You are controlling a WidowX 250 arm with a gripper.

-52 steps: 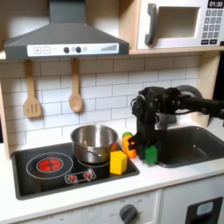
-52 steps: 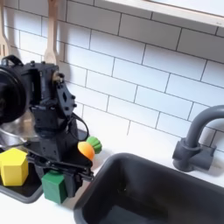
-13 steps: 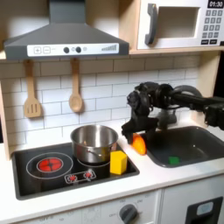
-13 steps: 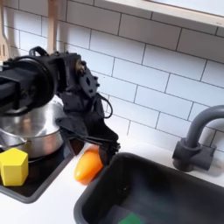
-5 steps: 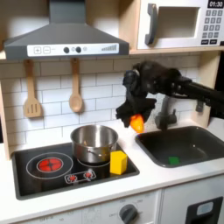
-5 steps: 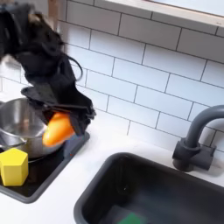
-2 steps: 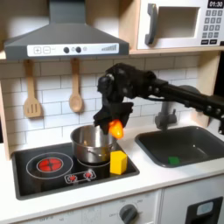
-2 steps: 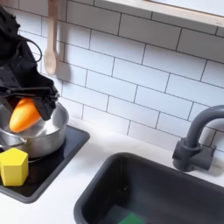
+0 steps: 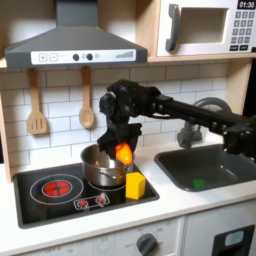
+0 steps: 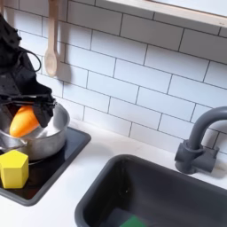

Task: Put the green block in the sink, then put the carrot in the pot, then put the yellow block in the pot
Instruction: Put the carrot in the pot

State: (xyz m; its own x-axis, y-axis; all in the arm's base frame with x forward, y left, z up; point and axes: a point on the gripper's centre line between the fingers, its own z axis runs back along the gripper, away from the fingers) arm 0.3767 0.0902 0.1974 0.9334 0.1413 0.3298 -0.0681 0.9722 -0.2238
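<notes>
Carrot [image 9: 124, 152] hung between opening fingers [image 10: 40, 100], directly above the pot [image 9: 101, 166] in both exterior views. Sat over the pot's open mouth in the first exterior view, toward its 3 o'clock rim; appeared in the second exterior view [image 10: 25, 121] over the bowl too, long axis tilted, one end raised toward 1 o'clock, the other dipping toward 7 o'clock. Could not make out the green top in either view.

Key relation for the release, judged from these pictures: carrot straight below the fingers, pot straight below the carrot, so only a short drop at 6 o'clock seemed needed. Whether the carrot already touched the pot's floor or wall could not be told.

Green block [image 9: 197, 182] lay on the floor of the sink [image 9: 236, 177], so that first step looked done; seen also as a green patch at the bottom edge of the second exterior view [image 10: 131, 222]. Yellow block [image 9: 134, 185] stood upright on the black stovetop [image 9: 60, 198], just beside the pot at its 5 o'clock in the first exterior view, not yet moved.
</notes>
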